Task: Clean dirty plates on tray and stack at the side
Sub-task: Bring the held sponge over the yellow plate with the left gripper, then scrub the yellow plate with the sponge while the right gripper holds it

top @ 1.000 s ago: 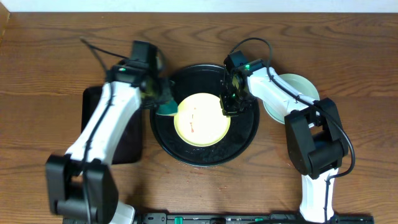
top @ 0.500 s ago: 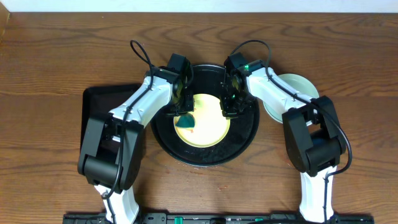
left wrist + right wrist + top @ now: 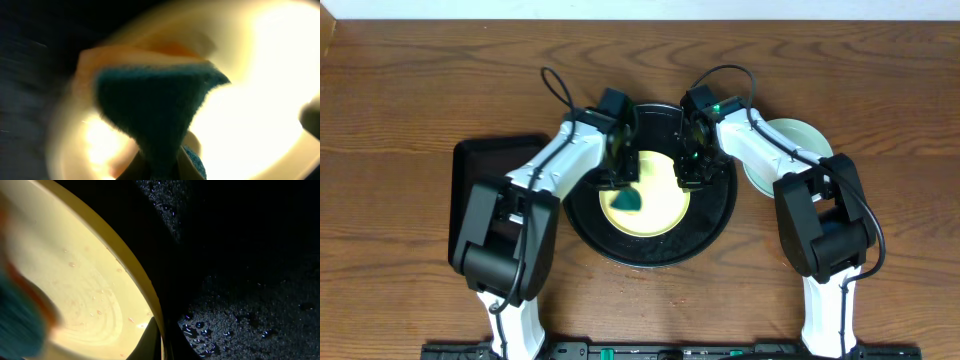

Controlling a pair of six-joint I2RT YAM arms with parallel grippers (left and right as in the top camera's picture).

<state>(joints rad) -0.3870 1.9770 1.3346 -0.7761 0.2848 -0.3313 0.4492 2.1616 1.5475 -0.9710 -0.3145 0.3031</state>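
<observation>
A pale yellow plate [image 3: 655, 205] lies in the round black tray [image 3: 715, 215]. My left gripper [image 3: 623, 183] is shut on a teal cloth [image 3: 631, 200] and presses it on the plate's left part; the cloth fills the left wrist view [image 3: 155, 110], blurred. My right gripper [image 3: 688, 178] is shut on the yellow plate's right rim [image 3: 150, 310], one finger inside and one outside. Faint reddish specks remain on the plate [image 3: 85, 300]. A light blue-mint plate [image 3: 805, 140] lies on the table right of the tray, partly under my right arm.
A rectangular black tray [image 3: 470, 200] lies at the left, mostly under my left arm. The round tray's floor is wet with droplets [image 3: 240, 320]. Wooden table [image 3: 400, 90] all around.
My left gripper has swung from the tray's left edge in over the yellow plate, carrying the teal cloth onto it. The right gripper has stayed on the plate's rim.
</observation>
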